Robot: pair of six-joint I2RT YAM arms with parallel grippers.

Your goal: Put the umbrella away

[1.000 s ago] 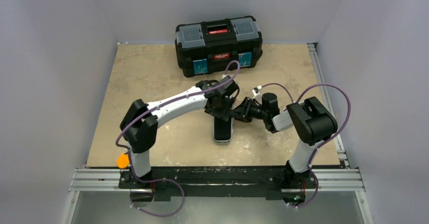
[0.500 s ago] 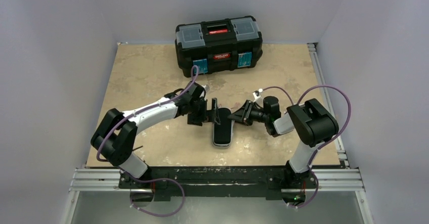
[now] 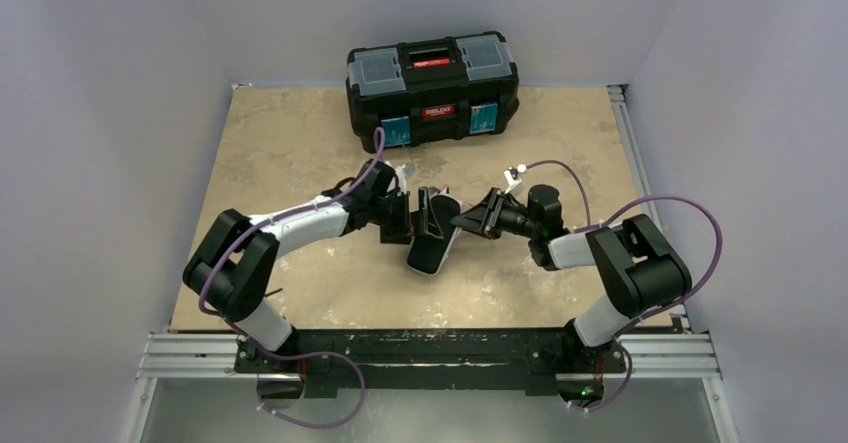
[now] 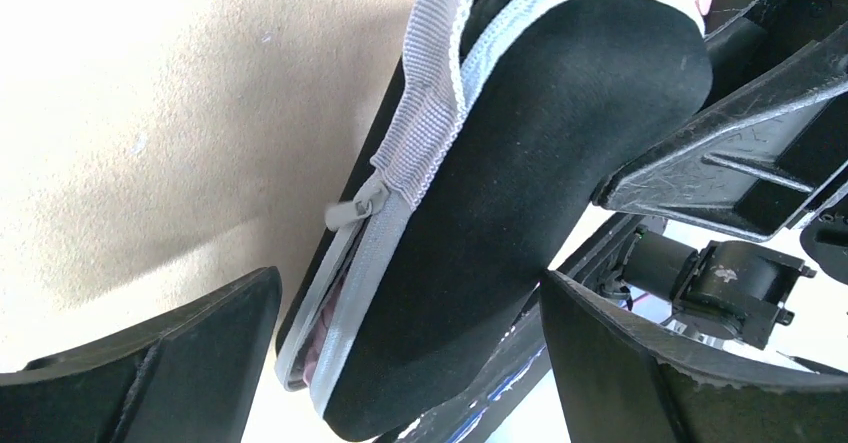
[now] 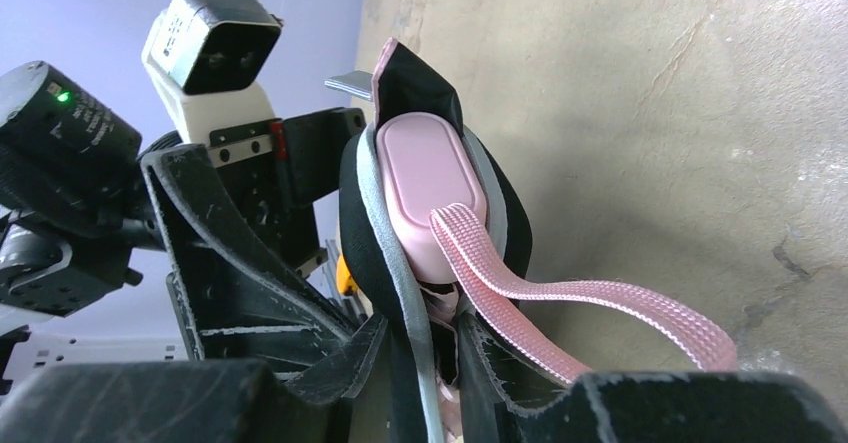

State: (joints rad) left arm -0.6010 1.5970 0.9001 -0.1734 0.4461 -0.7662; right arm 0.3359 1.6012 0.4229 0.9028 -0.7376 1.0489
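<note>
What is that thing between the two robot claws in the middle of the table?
A dark zip case, seen from the top camera between the left gripper and the right gripper. The right wrist view shows the pink umbrella inside it.

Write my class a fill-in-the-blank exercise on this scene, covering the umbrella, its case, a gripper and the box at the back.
1. The umbrella's handle and wrist strap are ___ in colour.
2. The left gripper's jaws stand ___, one on each side of the case.
3. The tape of the case's zipper is ___.
4. At the table's far edge stands a black ___.

Missing words: pink; open; grey; toolbox.
</note>
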